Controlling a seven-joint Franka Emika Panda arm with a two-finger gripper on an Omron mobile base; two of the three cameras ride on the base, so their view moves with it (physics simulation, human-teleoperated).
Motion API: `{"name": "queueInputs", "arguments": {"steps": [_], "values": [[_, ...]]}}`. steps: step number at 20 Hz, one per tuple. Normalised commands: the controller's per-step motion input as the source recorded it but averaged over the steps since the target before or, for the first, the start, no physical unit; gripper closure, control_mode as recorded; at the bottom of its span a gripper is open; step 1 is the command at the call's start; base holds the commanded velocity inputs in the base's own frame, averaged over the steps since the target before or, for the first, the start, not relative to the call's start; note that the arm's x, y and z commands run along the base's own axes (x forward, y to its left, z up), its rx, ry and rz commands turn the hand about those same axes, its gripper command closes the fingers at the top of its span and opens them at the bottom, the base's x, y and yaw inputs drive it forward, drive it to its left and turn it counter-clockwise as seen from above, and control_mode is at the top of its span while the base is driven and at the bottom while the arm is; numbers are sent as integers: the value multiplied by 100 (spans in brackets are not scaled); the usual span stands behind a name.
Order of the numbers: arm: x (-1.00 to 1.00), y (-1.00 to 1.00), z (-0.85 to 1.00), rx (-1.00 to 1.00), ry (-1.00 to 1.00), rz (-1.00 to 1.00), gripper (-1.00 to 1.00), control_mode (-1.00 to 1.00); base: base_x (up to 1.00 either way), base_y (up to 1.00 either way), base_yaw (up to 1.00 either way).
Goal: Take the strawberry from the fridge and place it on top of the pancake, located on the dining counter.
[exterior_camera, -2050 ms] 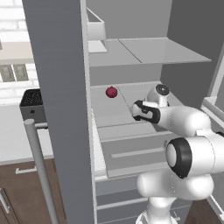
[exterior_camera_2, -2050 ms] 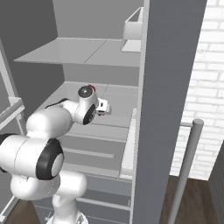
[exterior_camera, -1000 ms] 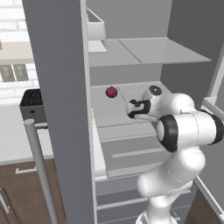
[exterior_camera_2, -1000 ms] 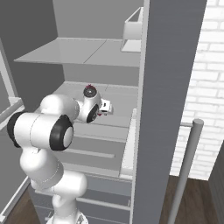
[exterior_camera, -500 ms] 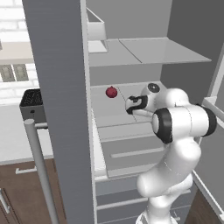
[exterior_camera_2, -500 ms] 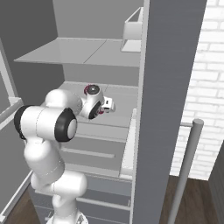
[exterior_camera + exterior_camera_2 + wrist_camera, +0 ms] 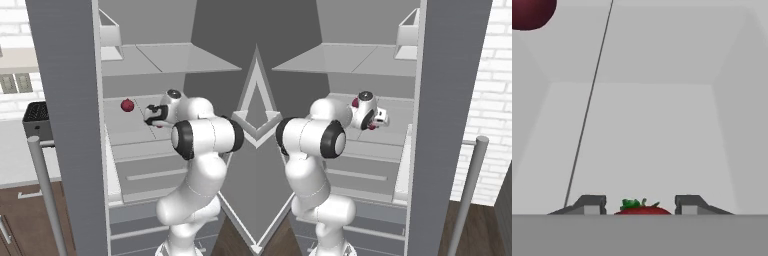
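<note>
We see the claw [image 7: 640, 202] reaching into the open fridge [image 7: 70, 100], its fingers [image 7: 592, 204] spread apart, one on each side of the strawberry [image 7: 643, 208], which lies on the middle shelf [image 7: 642, 140]; we cannot tell whether they touch it. The dark red fruit [image 7: 127, 105] sits farther back to the left.
</note>
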Motion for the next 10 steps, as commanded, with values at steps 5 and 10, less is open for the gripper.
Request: {"name": "queueInputs", "arguments": {"steps": [5,10], "values": [[-77,-3,-14,2,7,-1,100,-100,0,0,0],[-100,-4,0,5,-9,0,100,-100,0,0,0]]}}
